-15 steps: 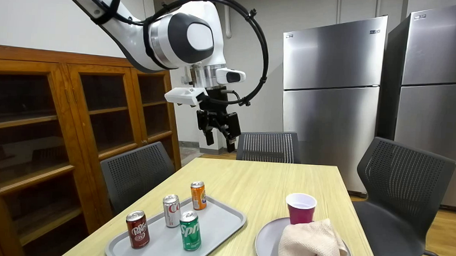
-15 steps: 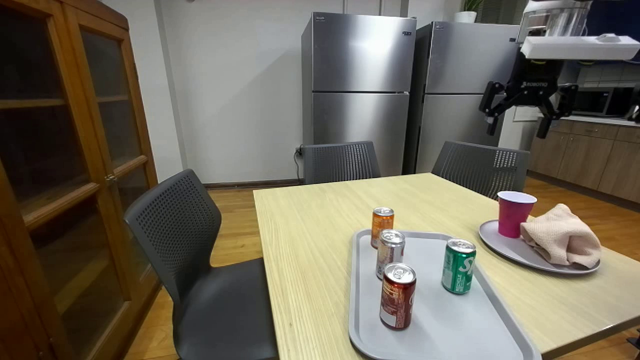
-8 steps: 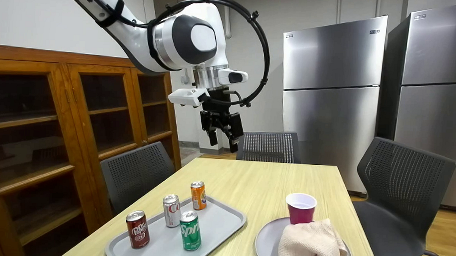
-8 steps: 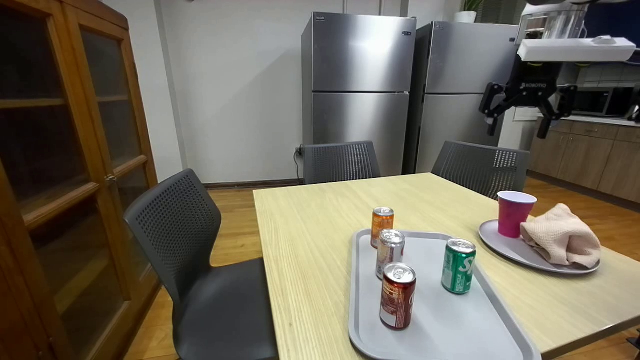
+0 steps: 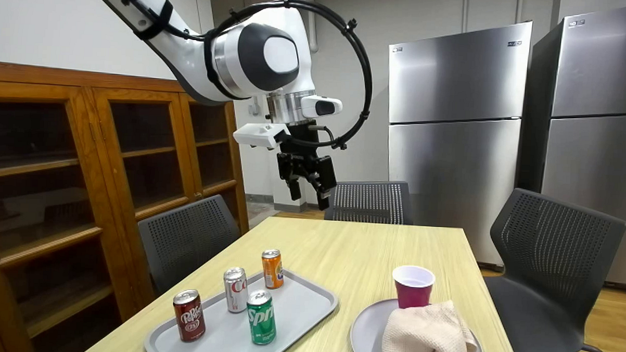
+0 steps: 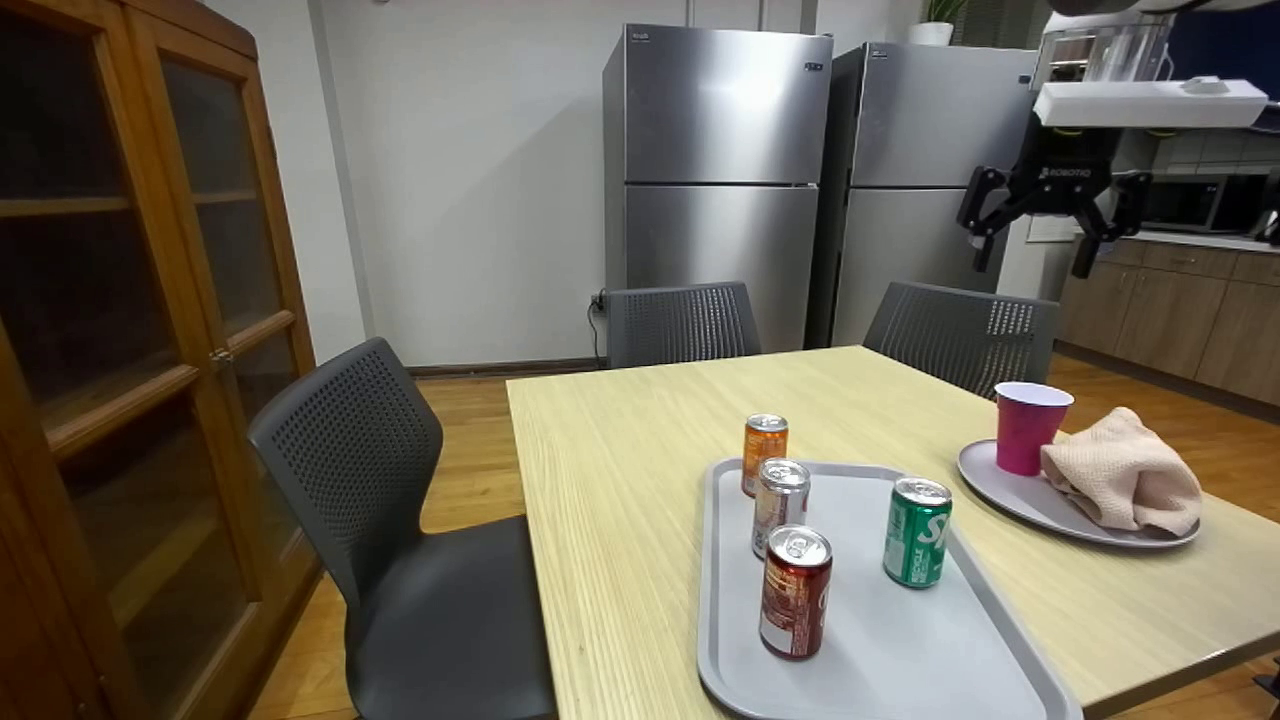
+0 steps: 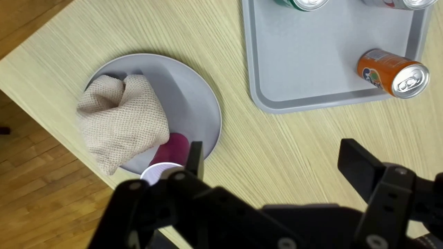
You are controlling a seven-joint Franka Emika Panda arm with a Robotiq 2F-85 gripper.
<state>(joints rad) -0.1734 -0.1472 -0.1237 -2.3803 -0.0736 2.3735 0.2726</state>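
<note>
1. Over the last second the black two-fingered gripper (image 5: 309, 199) has shifted slightly down and to the right in an exterior view; its spread looks unchanged.
2. The gripper is wide apart, nothing between its fingers (image 7: 196, 155), hanging above the pale wood table (image 5: 383, 246) and touching nothing.
3. Nearest, as far as can be judged, are the magenta cup with a white inside (image 7: 176, 147), partly hidden at lower centre-left of the wrist view, and the small orange Fanta can (image 7: 393, 73) at upper right there; which is closer cannot be told.
4. The cup stands on the round grey plate (image 7: 200, 107), just beside the crumpled pale pink waffle-weave cloth (image 7: 123, 124).
5. The orange can stands on the grey rectangular tray (image 5: 298, 306), lower left in an exterior view, with the green Sprite can (image 5: 261, 318), the silver can with red lettering (image 5: 235, 289) and the dark red Dr Pepper can (image 5: 189, 315).
6. Cup, cloth and cans have stayed put, so the change seems one of positioning only, without a grasp.
</note>
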